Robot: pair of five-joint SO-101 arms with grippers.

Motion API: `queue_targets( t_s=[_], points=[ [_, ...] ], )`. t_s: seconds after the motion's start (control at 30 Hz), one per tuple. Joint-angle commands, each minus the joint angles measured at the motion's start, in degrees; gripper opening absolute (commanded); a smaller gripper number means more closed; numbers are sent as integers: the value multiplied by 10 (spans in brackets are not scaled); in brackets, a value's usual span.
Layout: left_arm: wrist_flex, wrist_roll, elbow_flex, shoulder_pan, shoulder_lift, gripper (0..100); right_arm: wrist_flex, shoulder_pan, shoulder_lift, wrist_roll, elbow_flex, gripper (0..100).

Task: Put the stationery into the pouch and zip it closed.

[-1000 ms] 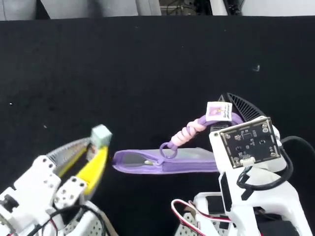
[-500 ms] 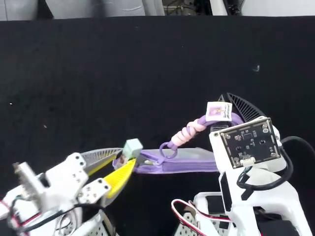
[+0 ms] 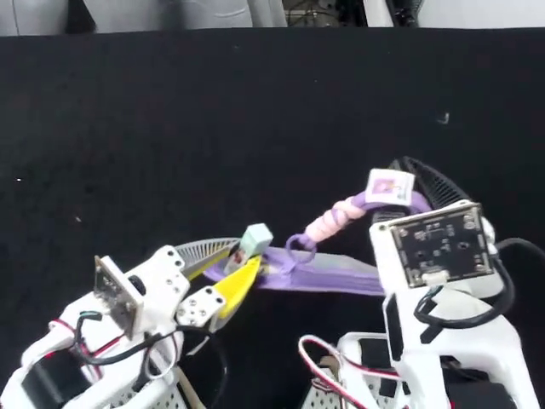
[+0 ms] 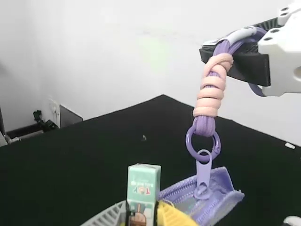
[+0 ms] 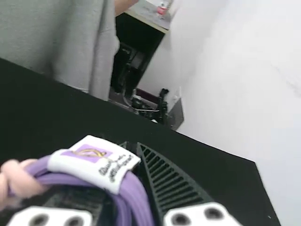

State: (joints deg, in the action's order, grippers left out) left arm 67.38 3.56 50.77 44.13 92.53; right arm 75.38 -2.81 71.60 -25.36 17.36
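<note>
Insertion step: left gripper [image 3: 243, 259] clenches the small mint-green stationery block [image 3: 255, 238] at the mouth of the purple fabric pouch [image 3: 336, 275]; right gripper [image 3: 409, 194] grasps its pink-and-purple braided strap [image 3: 334, 219]. Next, likely: push in, release.

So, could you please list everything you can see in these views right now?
pouch: one, purple, lifted at one end above the table, between the two arms.
strap: one, purple and pink twisted cord, running from the pouch's ring up to the right gripper.
ring: one, purple, joining the strap to the zip pull.
tag: one, white and purple, on the strap at the right gripper.
eraser: one, mint green, at the pouch's near end.
table: one, black, under everything.
left gripper: one, yellow and grey fingers, shut on the eraser.
right gripper: one, black fingers, shut on the strap.
</note>
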Motion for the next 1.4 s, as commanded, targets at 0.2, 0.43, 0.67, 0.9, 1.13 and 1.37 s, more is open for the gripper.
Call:
queue_targets(
  t_s=[0.2,0.43,0.67,0.9,1.13,1.37],
  points=[
    [-272,-3,139,4,-7,29,-31,-66,-23,2,-7,11],
    [-420,50,240,4,-7,31,-31,-67,-58,1,-7,11],
    [-419,55,240,5,-7,148,-32,-85,-61,1,-8,11],
    [-419,50,226,65,-9,152,-34,-149,-64,1,-27,11],
    [-353,49,111,31,-92,152,-36,-150,-64,4,-28,11],
    [-273,55,-90,-109,-132,151,-71,-148,-65,47,-28,11]
  ],
)
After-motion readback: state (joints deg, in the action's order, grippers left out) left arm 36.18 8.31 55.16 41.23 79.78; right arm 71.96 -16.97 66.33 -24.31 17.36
